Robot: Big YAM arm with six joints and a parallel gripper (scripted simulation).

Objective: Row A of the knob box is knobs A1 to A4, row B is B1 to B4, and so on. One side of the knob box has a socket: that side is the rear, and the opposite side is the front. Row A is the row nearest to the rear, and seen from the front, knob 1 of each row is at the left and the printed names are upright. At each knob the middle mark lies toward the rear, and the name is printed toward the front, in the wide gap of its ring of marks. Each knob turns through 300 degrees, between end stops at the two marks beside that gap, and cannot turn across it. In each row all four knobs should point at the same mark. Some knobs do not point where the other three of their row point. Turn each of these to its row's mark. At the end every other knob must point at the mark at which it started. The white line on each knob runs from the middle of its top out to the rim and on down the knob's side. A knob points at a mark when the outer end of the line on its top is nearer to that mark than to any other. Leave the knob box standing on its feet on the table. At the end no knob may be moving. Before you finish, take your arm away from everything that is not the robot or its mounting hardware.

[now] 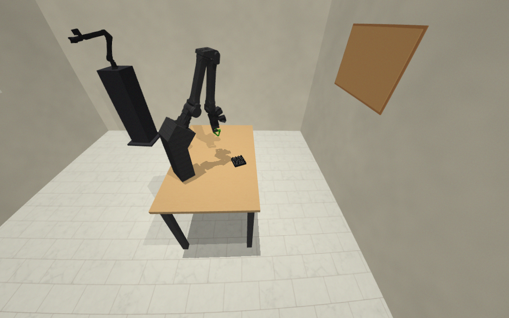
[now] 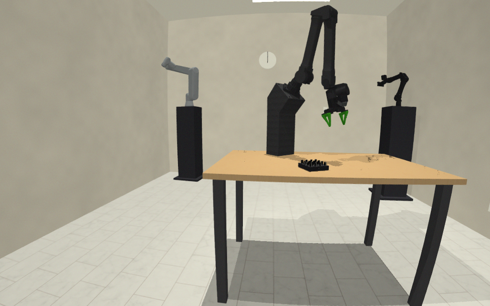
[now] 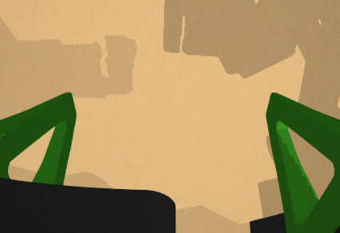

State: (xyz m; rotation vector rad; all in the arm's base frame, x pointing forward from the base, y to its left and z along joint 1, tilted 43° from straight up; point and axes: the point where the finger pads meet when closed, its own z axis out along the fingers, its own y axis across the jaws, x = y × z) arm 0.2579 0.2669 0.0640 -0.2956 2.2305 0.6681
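green fingers: 2, spread to their widest, nothing between them; in the wrist view only bare tabletop and arm shadows show in the gap.
gripper (image 2: 335, 118): hangs high above the table, upper right of centre in the exterior view, pointing down.
knob box (image 2: 313, 165): stands on the table (image 2: 262, 172), lower left of the gripper and well apart from it; knob lines too small to read.
arm base (image 2: 281, 119): dark pedestal on the table's far edge.

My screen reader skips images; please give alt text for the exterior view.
A black arm holds its open green-fingered gripper high above a wooden table, off to one side of the small black knob box standing on it.
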